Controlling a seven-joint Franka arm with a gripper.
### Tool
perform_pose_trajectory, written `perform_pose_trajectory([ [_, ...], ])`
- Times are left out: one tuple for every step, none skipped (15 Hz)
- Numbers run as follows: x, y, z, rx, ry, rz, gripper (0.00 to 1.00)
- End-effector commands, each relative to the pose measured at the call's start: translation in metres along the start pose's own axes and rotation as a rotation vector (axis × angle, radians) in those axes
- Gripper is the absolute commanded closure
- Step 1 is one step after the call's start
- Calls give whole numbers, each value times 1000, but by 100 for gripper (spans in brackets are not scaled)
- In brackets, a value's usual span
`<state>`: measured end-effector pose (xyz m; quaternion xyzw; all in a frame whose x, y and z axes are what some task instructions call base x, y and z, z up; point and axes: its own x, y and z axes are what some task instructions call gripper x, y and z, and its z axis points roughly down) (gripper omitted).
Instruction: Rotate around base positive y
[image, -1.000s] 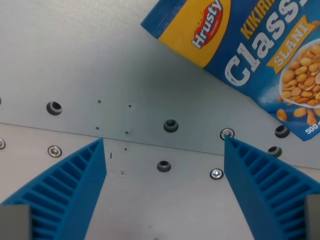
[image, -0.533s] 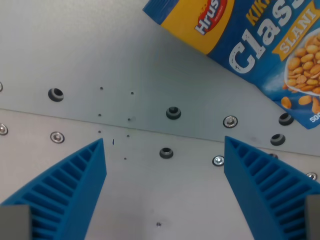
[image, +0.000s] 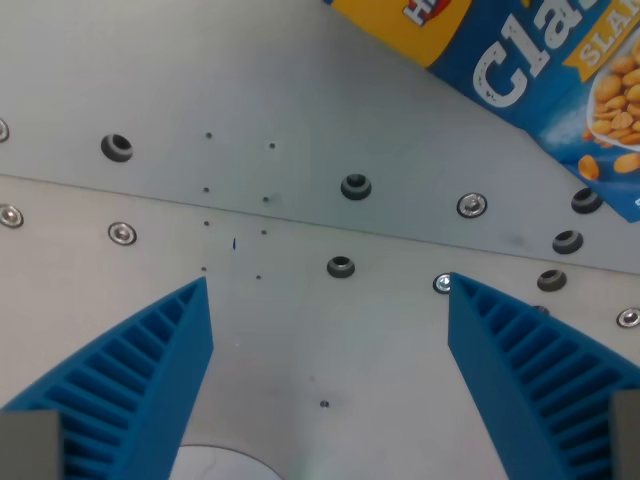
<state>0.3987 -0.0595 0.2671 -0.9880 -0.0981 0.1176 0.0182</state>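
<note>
My gripper (image: 327, 285) is open and empty, its two blue ribbed fingers (image: 140, 375) spread wide at the bottom of the wrist view. Between and above them lies a bare grey metal table (image: 300, 90) with screws and holes. A blue and yellow peanut bag (image: 530, 60) lies flat at the wrist view's top right, apart from both fingers and partly cut off by the frame edge.
A seam (image: 280, 222) between two metal plates crosses the view. Bolt holes (image: 355, 186) and screw heads (image: 471, 206) dot the plates. A pale round shape (image: 220, 465) shows at the bottom edge between the fingers.
The whole scene has slid upward in the view, so the camera has moved. The bag now shows less at the top right. A pale round shape has come in at the bottom edge.
</note>
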Motion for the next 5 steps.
perform_pose_trajectory([
  [6, 1, -7, 32, -240, 6, 0],
  [6, 1, -7, 35, -253, 6, 0],
  [6, 1, -7, 38, -266, 6, 0],
  [6, 1, -7, 40, -279, 6, 0],
  [6, 1, -7, 43, -292, 7, 0],
])
